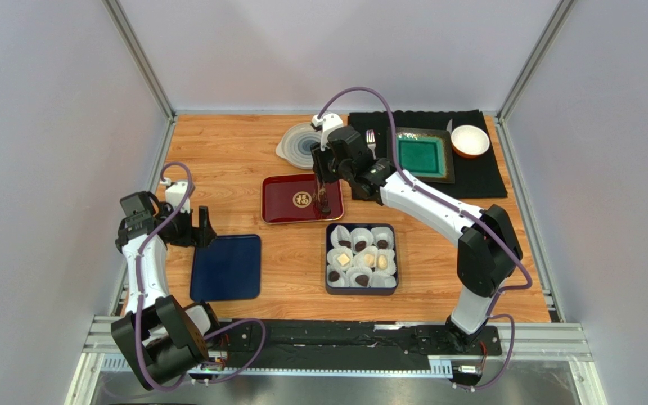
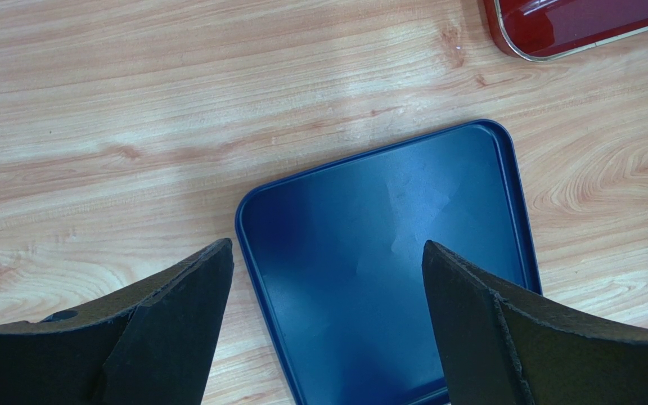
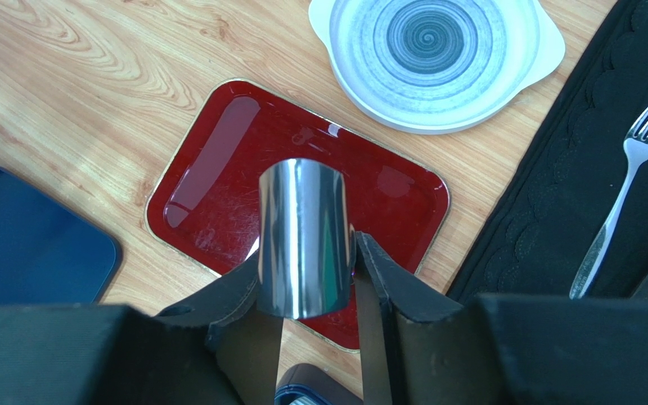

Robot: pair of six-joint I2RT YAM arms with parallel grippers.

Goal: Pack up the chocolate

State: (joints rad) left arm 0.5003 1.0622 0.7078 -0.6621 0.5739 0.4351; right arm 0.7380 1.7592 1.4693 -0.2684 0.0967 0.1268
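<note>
Top external view has the chocolate [image 1: 359, 245] sitting in crinkled white paper cups [image 1: 384, 278] inside a dark blue box [image 1: 361, 292] on the wooden counter [image 1: 234, 152], right of centre and near the right arm's base. Most pieces are dark brown rounds, and a few in the middle row are cream or tan. Just beyond the box lies a red tray [image 1: 281, 211] with a gold emblem, and the right tool [image 3: 306, 278] hangs over it. In the right wrist view its two fingers [image 3: 386, 278] are clamped on the polished, curved end of metal tongs [image 3: 304, 228], which point down at the tray. The tips of the tongs are hidden there, and the overhead picture is too small to tell whether they hold a piece. Past the red tray is a pale plate [image 3: 437, 59] with a grey spiral. To its right a black mat [image 3: 539, 194] carries a fork [image 3: 632, 152], a green square dish [image 1: 423, 156] and a small white bowl [image 1: 469, 141]. On the left side of the counter, well apart from the box, lies a flat blue tray [image 2: 370, 219]. The left tool [image 2: 323, 287] hovers above it with its jaws spread wide and nothing between them. A corner of the red tray shows at the top right of the left wrist view.
</note>
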